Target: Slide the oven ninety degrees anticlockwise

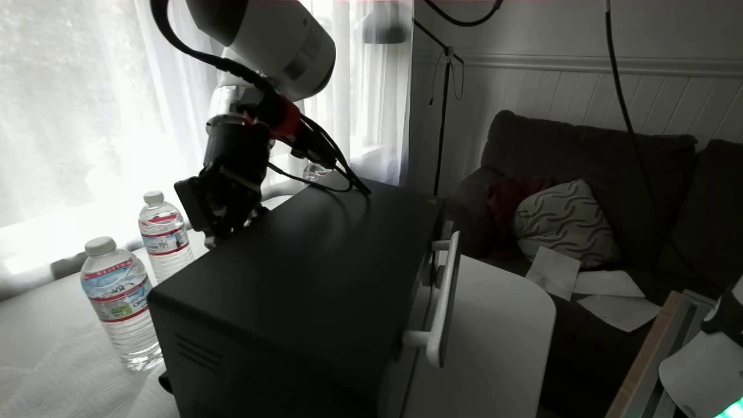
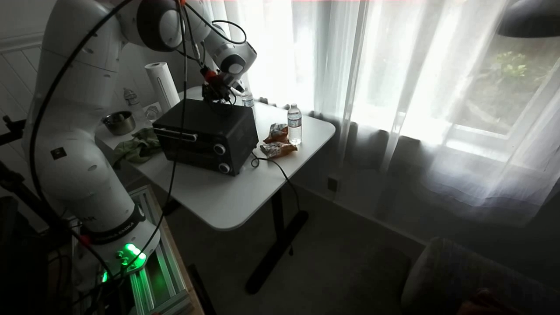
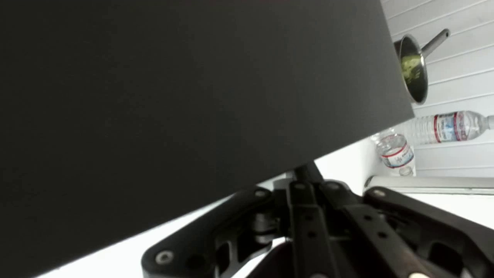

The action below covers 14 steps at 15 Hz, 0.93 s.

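1. Resting on white table [image 2: 214,199], oven [image 2: 205,124] is found w/ door [image 2: 194,154] facing roughly toward robot base [image 2: 124,234].
2. Gripper [image 3: 308,173] obs. at upper rear edge; fingers [image 3: 308,224] pressed together, nothing held; contact w/ oven not confirmed.
3. Oven could be tipped, not slid, if force is applied too high; purchase could be lost on smooth surface.
4. Cord [image 2: 281,169] nr. oven is draped over table edge; could be snagged if slack is used up mid-turn.
5. Bottle [image 1: 119,307] just beside oven, & shiny bags [image 2: 280,149] nr. it, could be struck by swinging corners.
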### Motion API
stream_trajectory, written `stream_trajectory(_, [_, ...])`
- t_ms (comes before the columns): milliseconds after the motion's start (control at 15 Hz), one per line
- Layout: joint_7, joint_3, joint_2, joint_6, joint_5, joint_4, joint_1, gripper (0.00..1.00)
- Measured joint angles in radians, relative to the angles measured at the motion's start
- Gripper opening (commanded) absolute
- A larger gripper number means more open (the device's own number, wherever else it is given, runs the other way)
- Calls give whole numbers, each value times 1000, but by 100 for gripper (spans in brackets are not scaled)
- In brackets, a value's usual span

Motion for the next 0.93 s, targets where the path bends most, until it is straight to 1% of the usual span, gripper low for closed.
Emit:
stream_trajectory(333, [0,-26,6,-191,-7,-2,7,0])
stream_trajectory(533, [12,-45,23,-287,-40,19,30,0])
stream_trajectory(733, [32,-63,47,-354,-111,77,72,0])
stream_trajectory(933, [48,-86,65,-368,-211,151,121,0])
